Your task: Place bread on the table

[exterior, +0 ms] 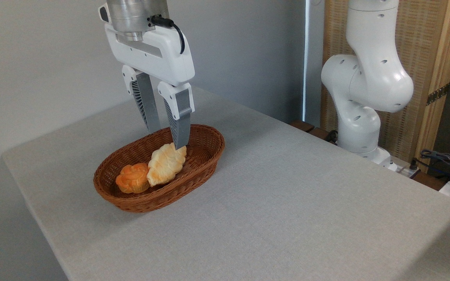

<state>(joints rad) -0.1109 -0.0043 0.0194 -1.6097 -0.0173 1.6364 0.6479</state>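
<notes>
Two loaves crowd the basket [205, 156], so the parted jaws, nothing gripped, risk nudging the orange bun [133, 178] or pinching only the bread [166, 163] tip.

Single fixed view, mounted above table [287, 203] height and angled downward across the grey surface from one corner. Moderate range: the wicker basket [201, 164] sits left of centre, the gripper [167, 139] descends from the top edge, and the arm base [359, 128] stands at the far right edge. No second view to compare.
</notes>
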